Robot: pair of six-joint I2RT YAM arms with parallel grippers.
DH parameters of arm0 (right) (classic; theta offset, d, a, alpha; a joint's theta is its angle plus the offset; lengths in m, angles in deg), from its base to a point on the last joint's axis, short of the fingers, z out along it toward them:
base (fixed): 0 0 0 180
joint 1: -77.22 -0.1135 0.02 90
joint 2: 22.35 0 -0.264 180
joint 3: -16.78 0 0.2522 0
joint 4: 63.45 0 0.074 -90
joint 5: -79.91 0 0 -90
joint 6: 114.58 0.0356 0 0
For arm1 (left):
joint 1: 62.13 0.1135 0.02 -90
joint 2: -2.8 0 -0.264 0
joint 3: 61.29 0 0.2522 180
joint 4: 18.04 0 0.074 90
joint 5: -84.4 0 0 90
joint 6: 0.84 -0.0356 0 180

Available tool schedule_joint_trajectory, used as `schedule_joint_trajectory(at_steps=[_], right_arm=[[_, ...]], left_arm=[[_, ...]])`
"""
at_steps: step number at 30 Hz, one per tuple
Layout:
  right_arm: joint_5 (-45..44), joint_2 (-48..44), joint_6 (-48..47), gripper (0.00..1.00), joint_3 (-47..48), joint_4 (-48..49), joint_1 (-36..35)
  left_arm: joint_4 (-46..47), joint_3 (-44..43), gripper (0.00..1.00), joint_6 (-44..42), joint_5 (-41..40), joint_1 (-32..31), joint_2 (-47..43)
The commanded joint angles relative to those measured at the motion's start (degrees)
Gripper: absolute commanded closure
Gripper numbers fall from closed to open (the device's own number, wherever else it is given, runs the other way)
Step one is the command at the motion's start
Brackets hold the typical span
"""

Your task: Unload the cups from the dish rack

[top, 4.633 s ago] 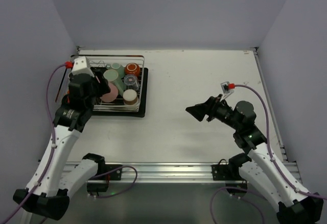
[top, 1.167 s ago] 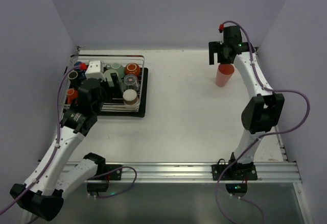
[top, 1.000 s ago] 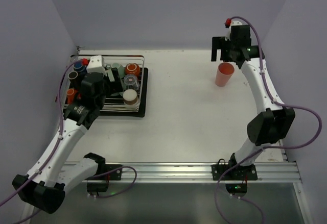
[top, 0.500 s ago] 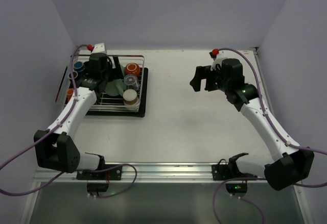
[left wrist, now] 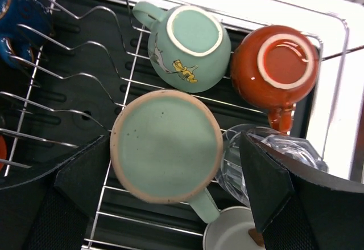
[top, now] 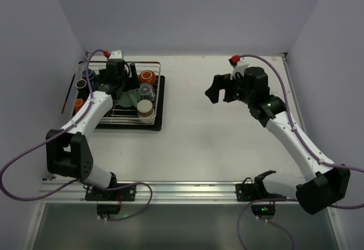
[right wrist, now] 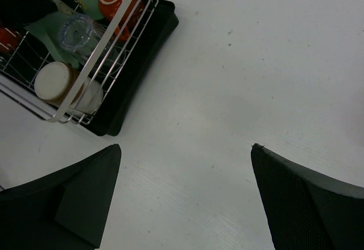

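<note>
While left hand [left wrist: 173, 176] hangs over rack [right wrist: 101, 50]: fingers spread, flanking big green mug [left wrist: 165, 144].
Right hand [right wrist: 185, 199]: spread, empty, above table [right wrist: 256, 62], well apart from rack.
Cups [left wrist: 190, 48]: all those visible sit in rack.
Risk: closing finger may knock glass [left wrist: 250, 159] crowding mug; prongs may snag the lift.

Cups [left wrist: 166, 144] in dish rack [top: 122, 115], far left of table [top: 227, 139]

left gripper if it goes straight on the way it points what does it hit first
Most likely the large teal-green mug, which sits centred between the fingers of the open left gripper; the gap to it is unclear.
</note>
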Motion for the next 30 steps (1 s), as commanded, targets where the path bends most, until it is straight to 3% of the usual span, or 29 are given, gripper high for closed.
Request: schedule_joint_trajectory(at_steps=[1,6,9,10,11,14,17,21,30], right_arm=[[2.8,-2.5,1.2,0.01,-0.8,3.7,-0.5],[4.9,-3.6,1.9,0.01,-2.4,5.2,-1.2],[5.0,-4.0,2.3,0.01,-2.5,5.6,-1.4],[5.1,-4.0,2.7,0.01,-2.6,5.9,-1.3],[5.5,-4.2,2.8,0.01,-2.7,6.1,-1.5],[6.5,-4.8,3.7,0.01,-2.9,6.9,-2.0],[7.6,-4.4,4.6,0.01,-2.8,7.7,-3.4],[7.3,-3.5,7.9,0.01,-3.4,10.5,-6.2],[10.1,-2.0,26.2,0.01,-9.2,29.9,-11.2]], left_arm=[[2.8,-0.5,0.0,0.0,-0.7,-0.1,3.1],[2.8,-0.9,0.02,0.4,-2.6,-0.1,5.3],[3.2,-0.5,0.15,0.3,-3.8,-0.1,5.2],[3.2,-0.3,0.21,0.3,-3.9,-0.1,5.1],[3.1,-0.2,0.38,0.4,-4.0,-0.1,5.0],[2.8,0.4,0.66,0.7,-5.2,-0.1,3.1],[3.0,0.0,0.8,0.4,-6.0,-0.1,-0.1],[2.4,-2.2,0.88,-0.2,-6.2,-0.1,-4.5],[0.6,-3.8,0.96,0.9,-3.5,-0.1,-14.3]])
